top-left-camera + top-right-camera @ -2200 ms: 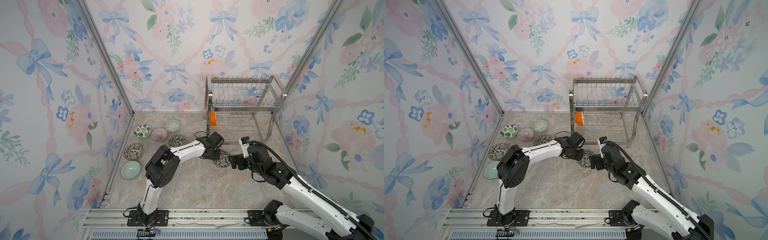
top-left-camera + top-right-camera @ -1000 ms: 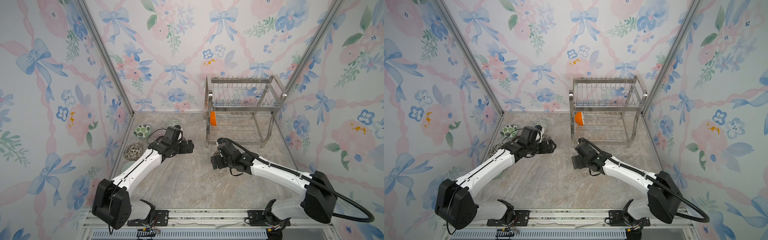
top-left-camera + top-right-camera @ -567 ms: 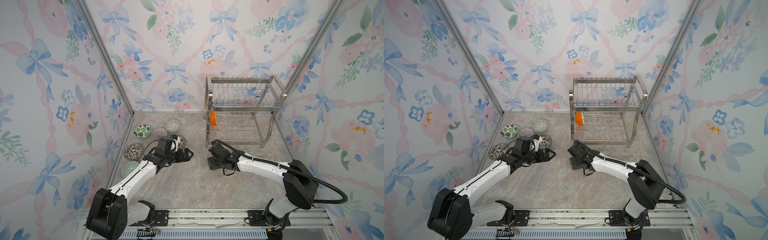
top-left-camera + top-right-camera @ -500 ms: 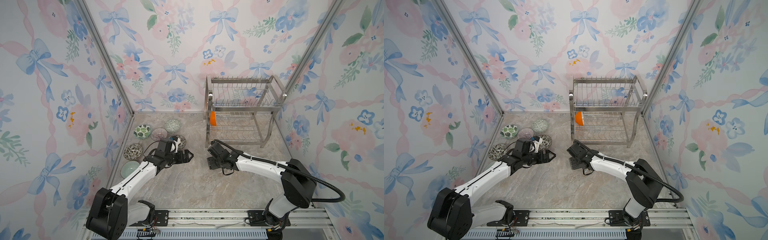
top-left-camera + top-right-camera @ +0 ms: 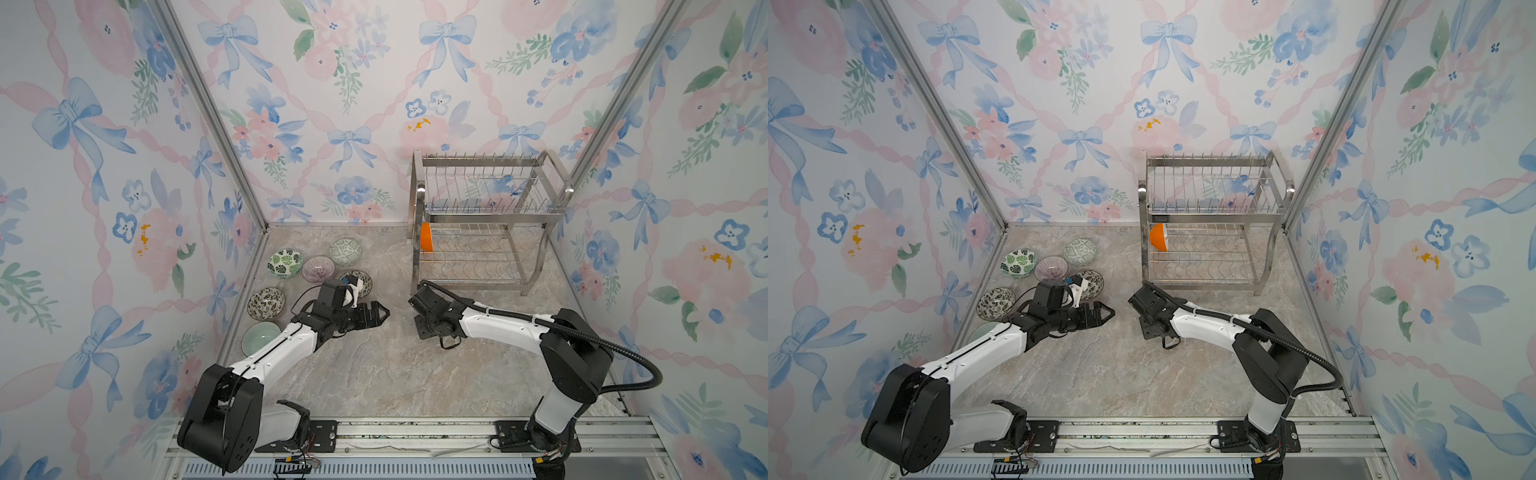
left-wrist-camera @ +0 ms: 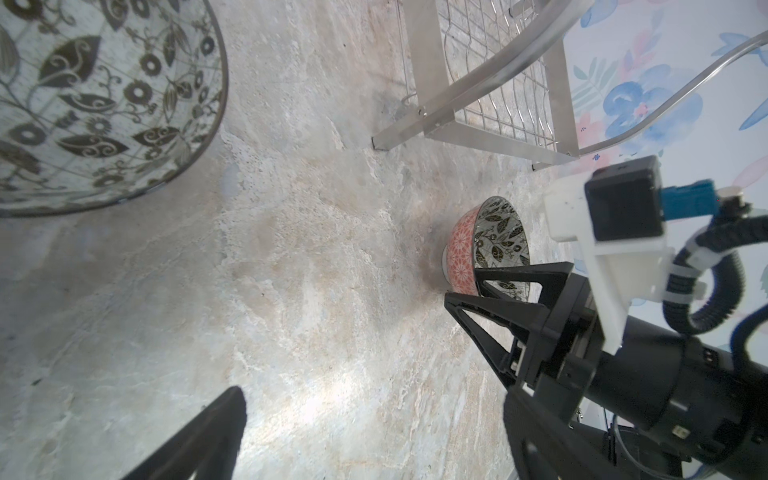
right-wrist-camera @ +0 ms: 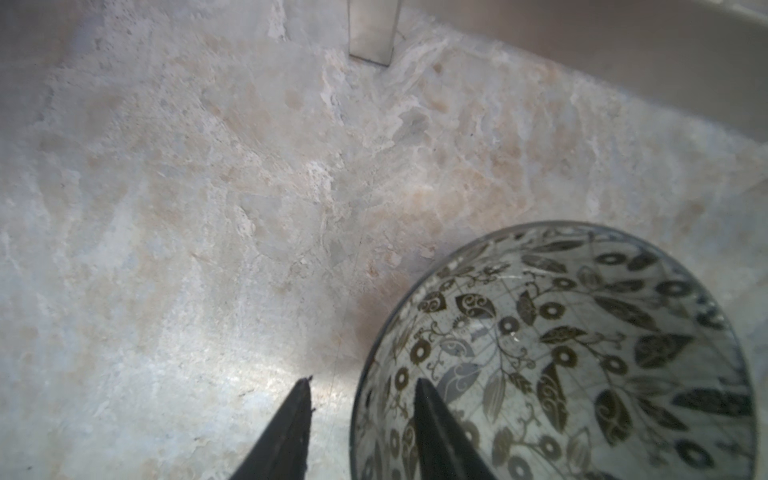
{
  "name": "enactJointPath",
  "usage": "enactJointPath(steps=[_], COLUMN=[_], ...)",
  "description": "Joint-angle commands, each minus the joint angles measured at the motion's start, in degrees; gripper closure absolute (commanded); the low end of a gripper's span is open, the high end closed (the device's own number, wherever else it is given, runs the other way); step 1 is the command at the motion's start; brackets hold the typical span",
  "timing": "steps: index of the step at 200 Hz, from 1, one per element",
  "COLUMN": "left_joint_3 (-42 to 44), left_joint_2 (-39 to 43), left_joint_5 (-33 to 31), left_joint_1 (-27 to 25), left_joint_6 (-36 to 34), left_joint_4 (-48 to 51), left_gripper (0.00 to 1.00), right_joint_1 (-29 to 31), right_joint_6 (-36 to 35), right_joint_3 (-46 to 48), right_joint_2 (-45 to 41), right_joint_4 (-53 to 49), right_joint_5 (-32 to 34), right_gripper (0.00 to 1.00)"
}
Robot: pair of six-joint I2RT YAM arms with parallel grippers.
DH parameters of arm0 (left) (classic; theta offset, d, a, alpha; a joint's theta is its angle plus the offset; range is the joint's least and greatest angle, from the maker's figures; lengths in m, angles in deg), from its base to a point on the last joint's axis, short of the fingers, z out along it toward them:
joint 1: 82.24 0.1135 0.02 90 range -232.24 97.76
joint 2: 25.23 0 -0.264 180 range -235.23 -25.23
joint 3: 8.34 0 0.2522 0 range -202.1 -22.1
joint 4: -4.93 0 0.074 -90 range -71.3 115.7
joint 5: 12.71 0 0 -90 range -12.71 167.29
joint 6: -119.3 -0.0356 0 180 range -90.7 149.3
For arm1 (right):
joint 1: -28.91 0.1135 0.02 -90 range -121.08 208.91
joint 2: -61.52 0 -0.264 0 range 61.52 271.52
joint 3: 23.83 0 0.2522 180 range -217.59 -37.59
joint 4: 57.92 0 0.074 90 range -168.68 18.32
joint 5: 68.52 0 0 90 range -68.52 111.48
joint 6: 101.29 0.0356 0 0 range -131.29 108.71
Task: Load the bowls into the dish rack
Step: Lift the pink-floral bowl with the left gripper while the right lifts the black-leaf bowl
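Along the left wall (image 5: pixel 124 208), in both top views, six bowls (image 5: pixel 318 268) sit upright in a cluster on the counter (image 5: pixel 374 374). Just right of them the left end effector (image 5: pixel 379 316) hovers with its jaws spread wide and nothing between them; its wrist partly hides one bowl. Bare counter separates it from the right end effector (image 7: pixel 363 379), which is partly open and straddles the rim of a dark-leaf bowl (image 7: pixel 561 353): one finger (image 7: pixel 436 428) inside, the other outside, with a sliver of counter showing between that finger and the bowl's wall. The left wrist view shows this bowl resting on the counter, red-patterned outside, near the front left leg (image 7: pixel 370 33) of the dish rack (image 5: pixel 490 216). An orange bowl (image 5: pixel 426 237) stands on edge at the left end of the rack's lower tier. Toward the front rail (image 5: pixel 415 432) the counter is bare.
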State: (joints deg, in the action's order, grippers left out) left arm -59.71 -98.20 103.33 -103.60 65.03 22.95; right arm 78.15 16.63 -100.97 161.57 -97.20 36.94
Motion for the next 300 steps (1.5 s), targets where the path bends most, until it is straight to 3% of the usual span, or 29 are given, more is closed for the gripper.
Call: enactJointPath(steps=[1, 35, 83, 154, 193, 251, 300], left_joint_3=[1.02, 1.46, 0.55, -1.80, -3.66, -9.95, -12.75], left_joint_2=[-0.38, -0.86, -1.73, -1.33, -1.34, -3.67, -4.84], left_joint_5=[0.46, -0.27, -1.16, -5.49, -9.49, -19.39, -27.36], left_joint_1=[-0.25, -0.55, -1.66, -6.37, -8.92, -14.59, -18.04], left_joint_6=[1.93, 2.76, 3.37, 3.03, 3.08, -0.88, -5.59], left_joint_4=[-2.72, -3.90, -4.30, -4.73, -6.56, -7.63, -8.67], left_gripper=[0.02, 0.02, 0.02, 0.02, 0.02, 0.02, 0.02], right_joint_1=[-0.25, -0.75, -1.05, -3.11, -8.58, -19.78, -29.21], right_joint_6=[-0.60, -0.86, -1.35, -2.79, -2.52, -1.44, 0.97], right_joint_3=[-1.66, -1.17, -0.59, 4.30, 7.42, 15.80, 17.64], right_joint_2=[1.00, 1.12, -0.33, -13.81, -21.14, -30.84, -29.92], right_joint_4=[-1.56, -1.39, -1.88, 4.47, 9.37, 27.97, 38.49], right_joint_5=[0.47, -0.26, -1.61, -7.37, -13.06, -23.26, -28.38], right_gripper=[0.65, 0.70, 0.89, 0.99, 1.00, 1.00, 1.00])
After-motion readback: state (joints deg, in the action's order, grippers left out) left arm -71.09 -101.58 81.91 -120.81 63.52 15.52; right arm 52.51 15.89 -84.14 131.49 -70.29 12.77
